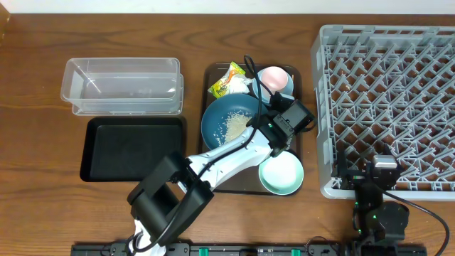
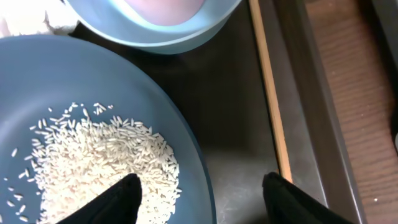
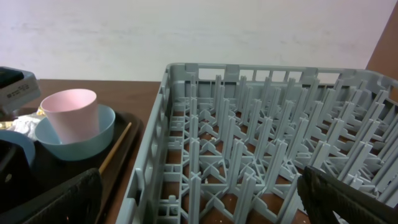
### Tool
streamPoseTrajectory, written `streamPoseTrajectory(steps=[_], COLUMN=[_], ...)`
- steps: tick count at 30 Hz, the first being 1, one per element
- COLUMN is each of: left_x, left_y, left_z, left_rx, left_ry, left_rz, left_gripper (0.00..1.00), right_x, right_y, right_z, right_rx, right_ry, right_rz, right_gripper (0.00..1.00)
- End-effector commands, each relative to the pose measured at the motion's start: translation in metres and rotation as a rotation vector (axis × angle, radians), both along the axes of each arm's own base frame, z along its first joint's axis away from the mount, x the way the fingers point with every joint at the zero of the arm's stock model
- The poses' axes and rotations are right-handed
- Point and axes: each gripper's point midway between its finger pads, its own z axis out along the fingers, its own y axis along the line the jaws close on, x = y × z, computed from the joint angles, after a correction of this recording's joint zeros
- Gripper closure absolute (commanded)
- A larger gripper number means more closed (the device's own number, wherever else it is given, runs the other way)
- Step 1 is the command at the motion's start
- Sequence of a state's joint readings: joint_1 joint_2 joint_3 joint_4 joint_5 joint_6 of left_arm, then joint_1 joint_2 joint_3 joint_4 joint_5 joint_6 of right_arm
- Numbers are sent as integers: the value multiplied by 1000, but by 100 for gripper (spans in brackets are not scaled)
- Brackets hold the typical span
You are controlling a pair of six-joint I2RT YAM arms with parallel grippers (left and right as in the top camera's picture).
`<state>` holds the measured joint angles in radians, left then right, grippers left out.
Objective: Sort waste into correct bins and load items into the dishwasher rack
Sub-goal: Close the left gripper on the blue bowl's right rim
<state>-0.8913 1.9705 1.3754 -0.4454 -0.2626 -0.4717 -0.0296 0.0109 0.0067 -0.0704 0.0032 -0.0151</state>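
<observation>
The left gripper (image 2: 202,182) is gaping open, straddling the rim of the dark blue dish (image 2: 124,81); loose white rice grains (image 2: 106,155) are lying heaped by its inner finger.

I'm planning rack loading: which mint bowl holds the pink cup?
The mint bowl farther from the robot holds the pink cup; the nearer mint bowl sits empty.

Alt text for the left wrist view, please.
The left gripper, jaws open, straddles the right rim of a blue dish holding white rice. Beyond it a pink cup sits in a mint bowl; a wooden stick lies on the dark tray.
</observation>
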Motion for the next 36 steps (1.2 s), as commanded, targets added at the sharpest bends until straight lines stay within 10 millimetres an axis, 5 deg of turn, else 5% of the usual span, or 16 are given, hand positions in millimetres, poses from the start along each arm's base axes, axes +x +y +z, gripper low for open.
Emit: streamPoseTrajectory(steps=[1, 10, 25, 30, 36], left_x=[5, 3, 1, -4, -5], left_y=[0, 3, 3, -3, -7], left_z=[-6, -19, -20, -13, 2], left_rx=[22, 36, 43, 35, 9], left_ry=[-6, 17, 24, 14, -5], left_rz=[9, 31, 27, 6, 0], left_gripper=[36, 42, 75, 89, 94], right_x=[0, 0, 0, 0, 0], right_y=[-3, -3, -3, -3, -3], right_z=[-1, -1, -1, -1, -1], right_rx=[-9, -9, -9, -9, -9], right_ry=[2, 1, 1, 1, 1], right_rz=[-13, -13, -13, -13, -13], right_gripper=[1, 1, 1, 1, 1])
